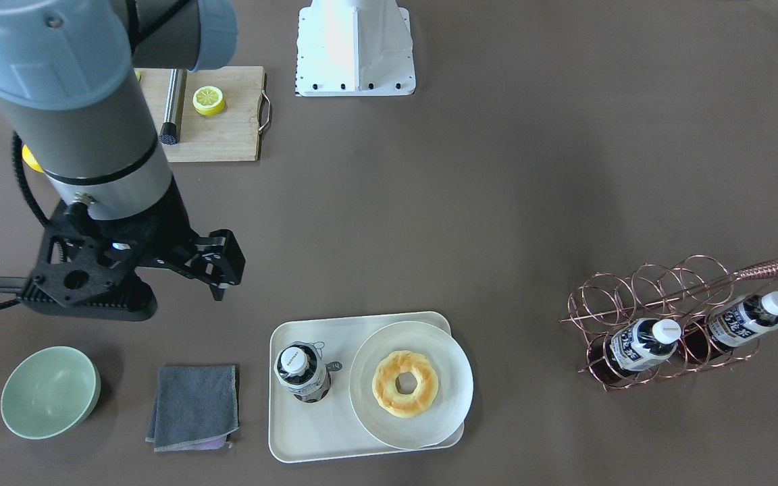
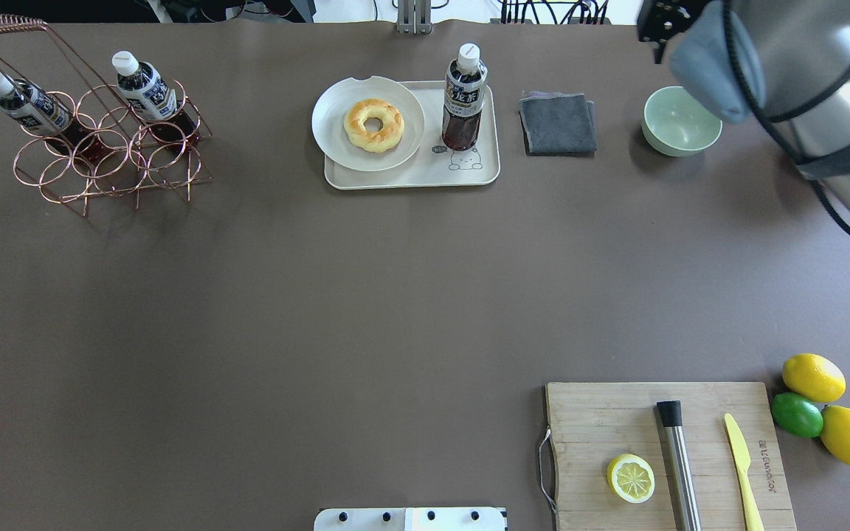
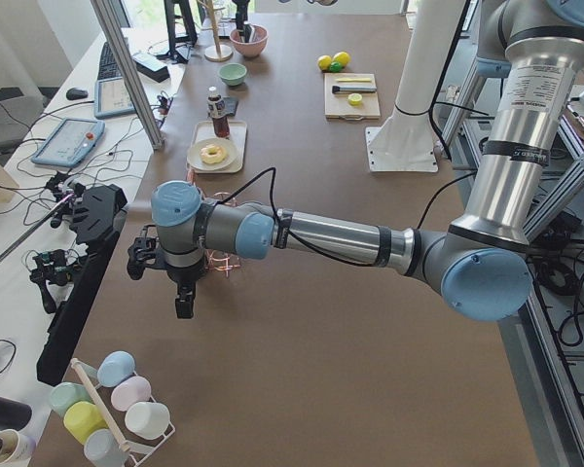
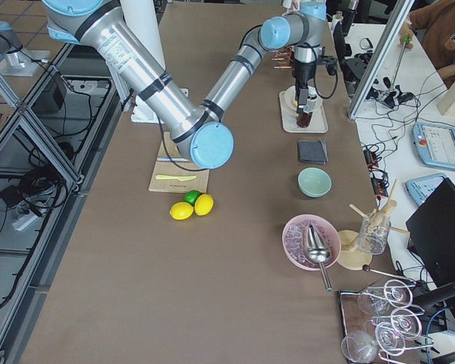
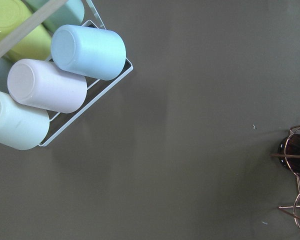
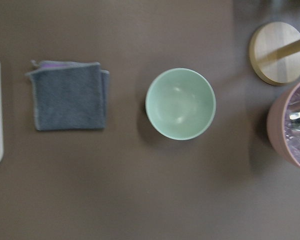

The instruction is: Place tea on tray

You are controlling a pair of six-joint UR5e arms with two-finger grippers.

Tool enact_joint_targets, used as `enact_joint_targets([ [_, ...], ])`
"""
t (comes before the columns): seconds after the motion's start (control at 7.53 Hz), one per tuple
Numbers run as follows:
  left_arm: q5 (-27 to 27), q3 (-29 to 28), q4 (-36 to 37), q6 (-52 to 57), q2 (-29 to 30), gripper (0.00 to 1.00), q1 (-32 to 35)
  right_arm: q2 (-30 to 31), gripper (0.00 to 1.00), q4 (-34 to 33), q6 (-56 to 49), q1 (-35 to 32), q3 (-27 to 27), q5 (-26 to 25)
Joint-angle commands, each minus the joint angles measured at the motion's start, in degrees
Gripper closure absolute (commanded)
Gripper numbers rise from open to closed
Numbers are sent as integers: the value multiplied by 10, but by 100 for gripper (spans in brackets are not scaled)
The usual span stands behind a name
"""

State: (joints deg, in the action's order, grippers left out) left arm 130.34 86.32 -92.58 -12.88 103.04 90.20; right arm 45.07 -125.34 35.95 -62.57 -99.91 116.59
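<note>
One tea bottle stands upright on the cream tray, beside a white plate that holds a doughnut. It also shows in the overhead view on the tray. Two more tea bottles lie in a copper wire rack. My right gripper is open and empty, raised over the table near the green bowl and clear of the bottle. My left gripper hangs over the table near the copper wire rack. I cannot tell if it is open.
A grey cloth and a green bowl lie beside the tray, under my right arm. A wooden cutting board carries a lemon half, a steel rod and a yellow knife. Whole citrus fruits lie beside the board.
</note>
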Motion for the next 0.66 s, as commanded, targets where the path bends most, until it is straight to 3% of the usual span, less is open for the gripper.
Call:
enact_joint_targets([
  [0.0, 0, -3, 0, 1, -4, 2, 0, 200, 0, -46, -165, -93, -119, -2],
  [0.13, 0, -3, 0, 1, -4, 2, 0, 275, 0, -38, -264, -145, -123, -12],
  [0.27, 0, -1, 0, 3, -4, 2, 1, 307, 0, -38, -368, -201, -90, -13],
  [0.53, 1, -2, 0, 5, -4, 2, 1, 370, 0, 22, -419, -256, -57, 16],
])
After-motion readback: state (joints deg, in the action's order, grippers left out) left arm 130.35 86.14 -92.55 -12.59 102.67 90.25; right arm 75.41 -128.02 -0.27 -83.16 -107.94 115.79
